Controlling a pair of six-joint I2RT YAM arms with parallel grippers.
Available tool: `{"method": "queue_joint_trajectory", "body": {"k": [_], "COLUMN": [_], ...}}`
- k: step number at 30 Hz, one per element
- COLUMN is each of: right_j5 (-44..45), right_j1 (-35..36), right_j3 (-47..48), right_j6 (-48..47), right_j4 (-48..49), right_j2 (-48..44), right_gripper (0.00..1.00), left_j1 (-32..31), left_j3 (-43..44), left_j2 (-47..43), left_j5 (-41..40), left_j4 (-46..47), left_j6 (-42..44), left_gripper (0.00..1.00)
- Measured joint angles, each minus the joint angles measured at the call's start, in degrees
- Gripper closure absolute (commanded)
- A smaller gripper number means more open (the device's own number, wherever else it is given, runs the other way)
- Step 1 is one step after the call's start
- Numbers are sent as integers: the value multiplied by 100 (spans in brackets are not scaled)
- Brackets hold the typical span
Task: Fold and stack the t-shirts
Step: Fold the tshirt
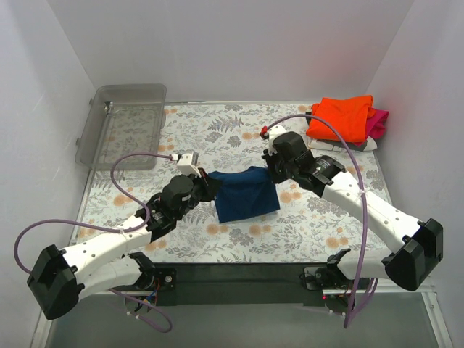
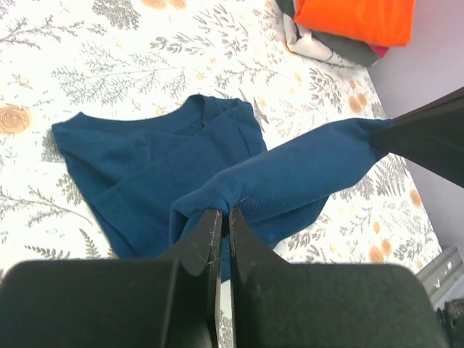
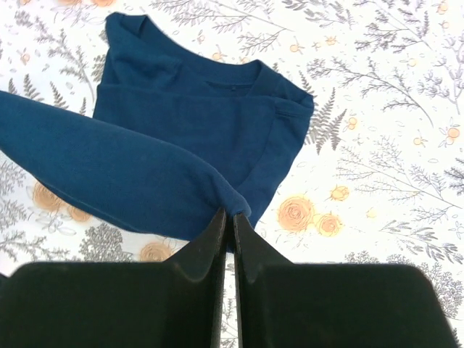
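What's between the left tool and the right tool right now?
Only a raised fold of the navy t-shirt, stretched between them: the left tool pinches one end, the right tool the other. The left wrist view shows the span.

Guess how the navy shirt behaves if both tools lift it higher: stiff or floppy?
Probably floppy: the navy shirt drapes in a soft band between the left tool and right tool. Likely light, since two small pinches carry the raised part. The rest lies creased on the table, so it may drag and shift rather than hold shape.
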Motion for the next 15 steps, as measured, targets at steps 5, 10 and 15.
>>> {"method": "queue_joint_trajectory", "body": {"k": [5,10,15], "right_j5": [-9,-37,-107], "right_j1": [-254,-422,-564], "right_j3": [72,273,367], "right_j6": [-98,-210,-315], "right_j4": [243,492,726], "right_j2": [131,398,691], "right_gripper": [99,99,99], "left_j1": [380,754,1029], "left_j3": [151,315,341], "left_j2": [317,693,1003], "left_j5": [275,540,763], "left_j4": [264,529,737], "left_j6": [114,192,208], "left_gripper": [100,100,100]}}
